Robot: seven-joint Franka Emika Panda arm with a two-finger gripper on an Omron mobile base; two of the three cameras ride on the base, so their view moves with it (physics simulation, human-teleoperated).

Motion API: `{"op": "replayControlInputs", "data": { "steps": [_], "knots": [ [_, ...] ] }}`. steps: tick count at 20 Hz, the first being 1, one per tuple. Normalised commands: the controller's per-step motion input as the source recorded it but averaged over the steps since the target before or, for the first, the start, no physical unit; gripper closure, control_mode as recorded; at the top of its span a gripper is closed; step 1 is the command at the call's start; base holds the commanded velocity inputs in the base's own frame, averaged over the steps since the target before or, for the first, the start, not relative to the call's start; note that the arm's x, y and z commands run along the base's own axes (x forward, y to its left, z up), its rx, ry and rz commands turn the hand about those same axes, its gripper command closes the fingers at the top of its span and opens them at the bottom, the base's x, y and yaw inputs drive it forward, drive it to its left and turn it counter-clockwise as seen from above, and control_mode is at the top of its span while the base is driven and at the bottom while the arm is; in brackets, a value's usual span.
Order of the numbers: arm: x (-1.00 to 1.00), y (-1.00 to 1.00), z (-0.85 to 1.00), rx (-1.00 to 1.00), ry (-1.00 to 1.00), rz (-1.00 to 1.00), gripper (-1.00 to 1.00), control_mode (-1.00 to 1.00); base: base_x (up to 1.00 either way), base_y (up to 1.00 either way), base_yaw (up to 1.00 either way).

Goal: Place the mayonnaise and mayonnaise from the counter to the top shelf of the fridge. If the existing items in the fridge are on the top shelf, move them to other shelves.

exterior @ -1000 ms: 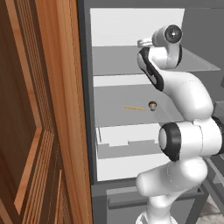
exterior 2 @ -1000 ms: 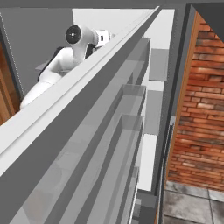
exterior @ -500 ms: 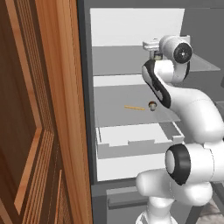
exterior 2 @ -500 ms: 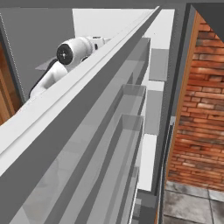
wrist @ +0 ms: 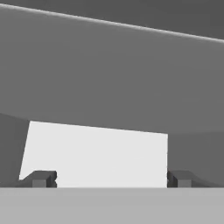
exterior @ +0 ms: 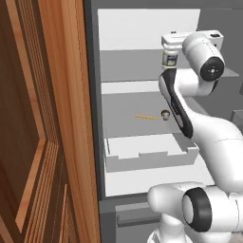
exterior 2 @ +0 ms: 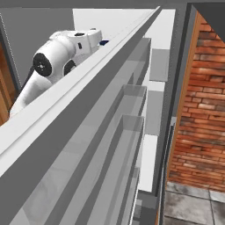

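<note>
One mayonnaise jar [exterior: 170,53] stood on top shelf [exterior: 128,72], label unreadable; gripper [wrist: 109,178] jaws spread, released, holding nothing.

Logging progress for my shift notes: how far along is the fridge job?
Done: one mayonnaise jar stands on the top shelf; the tan object and orange sliver lie on the shelf below. In hand: nothing, the gripper is open. Left: probably the tan object.
</note>
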Motion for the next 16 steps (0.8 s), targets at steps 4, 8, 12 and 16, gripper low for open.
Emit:
{"op": "replayControlInputs", "data": {
  "steps": [4,8,12,16],
  "knots": [
    [-1.00,0.31,0.64,0.02,0.00,0.00,-1.00,-1.00,0.00,0.00,0.00],
    [-1.00,0.41,0.29,0.07,0.09,0.00,-1.00,-1.00,0.00,0.00,0.00],
    [-1.00,0.55,-0.01,0.12,0.22,0.00,-1.00,-1.00,0.00,0.00,0.00],
    [-1.00,0.64,-0.37,0.13,0.29,0.00,-1.00,-1.00,0.00,0.00,0.00]
  ]
}}
